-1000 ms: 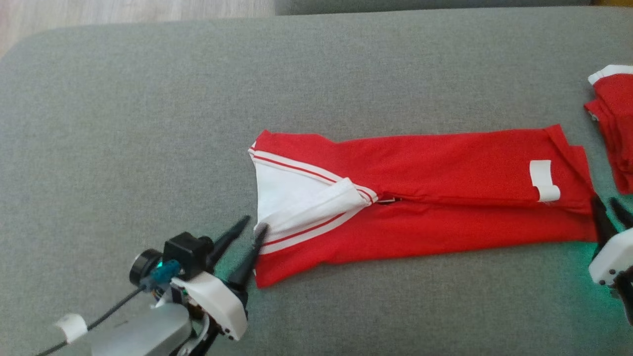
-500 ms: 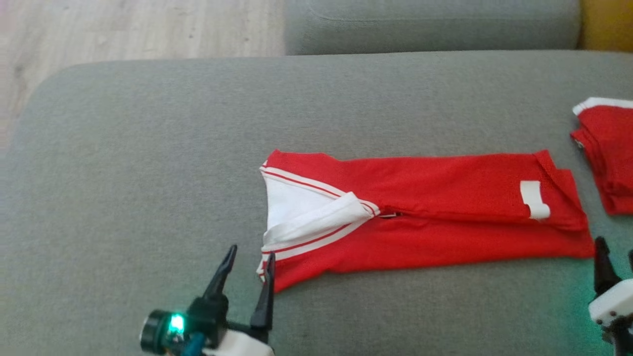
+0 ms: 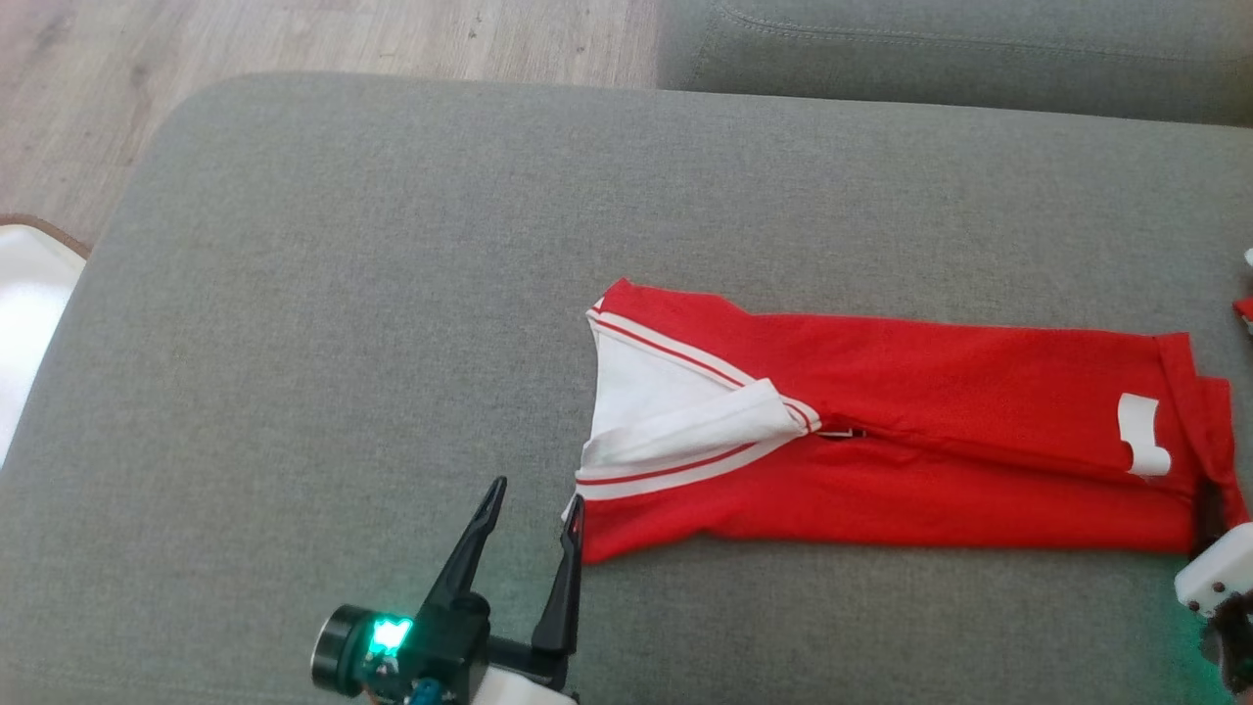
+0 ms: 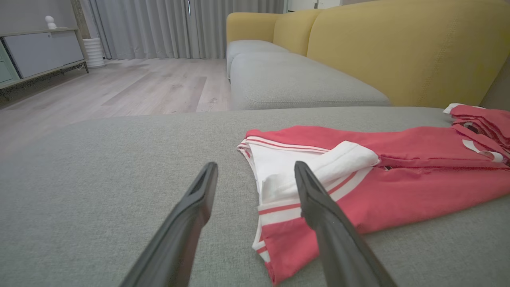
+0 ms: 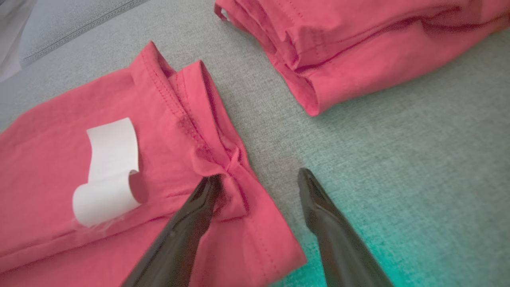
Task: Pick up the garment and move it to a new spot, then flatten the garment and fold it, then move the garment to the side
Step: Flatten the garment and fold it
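Observation:
The red garment (image 3: 930,460) lies on the grey cushion (image 3: 343,343), folded lengthwise into a long strip. Its white collar (image 3: 675,411) is at the left end and a curled white label (image 3: 1140,436) sits near the right end. My left gripper (image 3: 533,504) is open at the garment's near left corner. In the left wrist view its right finger (image 4: 314,199) overlaps the striped collar edge (image 4: 279,207). My right gripper (image 5: 258,175) is open at the hem. Its left finger (image 5: 199,211) rests on the bunched hem corner (image 5: 223,159), and the other is over bare cushion.
A second folded red garment (image 5: 358,40) lies just beyond the hem, at the cushion's right edge (image 3: 1245,308). Behind the cushion are another grey seat (image 4: 295,79), a yellow sofa back (image 4: 398,48) and wooden floor (image 3: 294,39). A white piece of furniture is at the left.
The head camera has turned, so the whole picture has shifted. My left gripper has drawn back and straightened beside the collar corner. My right gripper's finger now sits on the hem corner.

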